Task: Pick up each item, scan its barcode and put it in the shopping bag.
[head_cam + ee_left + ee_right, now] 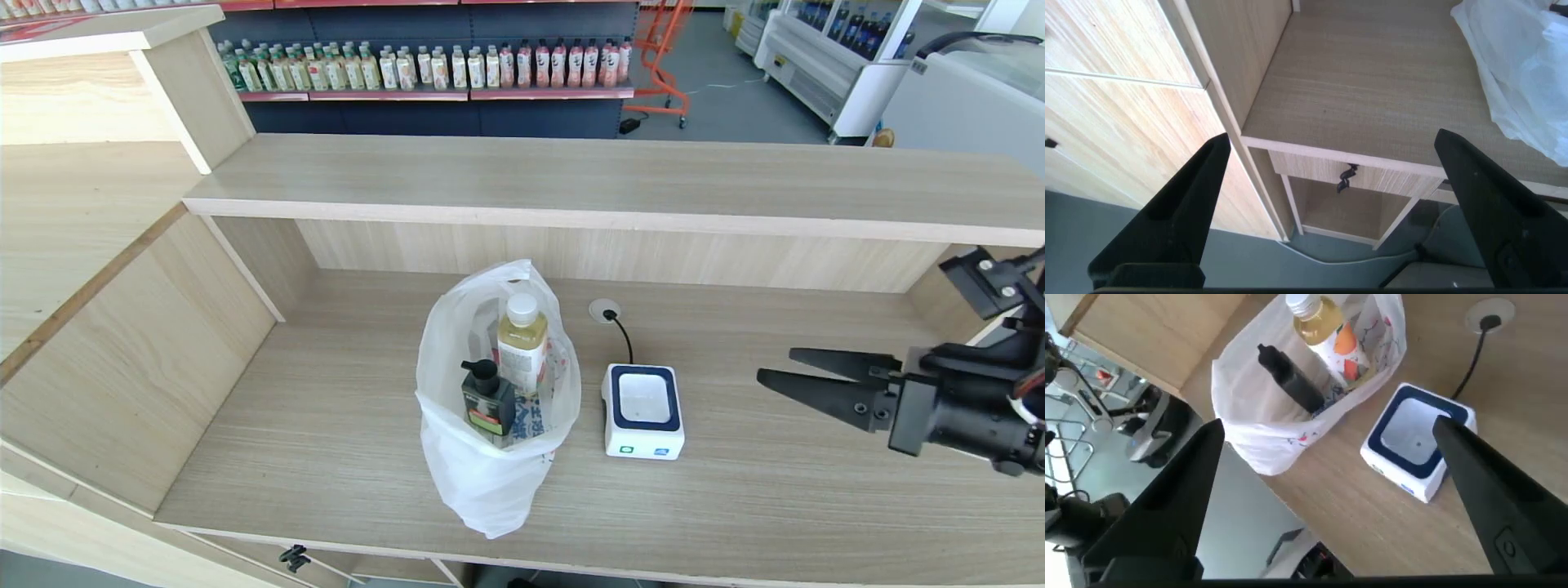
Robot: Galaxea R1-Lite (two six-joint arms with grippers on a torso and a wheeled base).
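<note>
Right gripper (773, 364) hangs open and empty well right of the scanner (642, 400), fingers pointing toward it. Shopping bag (482, 482) stands just left of the scanner, upright drink bottle (522, 343) and pump bottle (488, 400) inside. Left gripper (1333, 137), also open, hangs left of the bag, near the counter's near edge

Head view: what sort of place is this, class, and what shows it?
Probably a shop checkout: shelves of bottled drinks behind the counter, a barcode scanner on it, and a shopping bag beside that.
</note>
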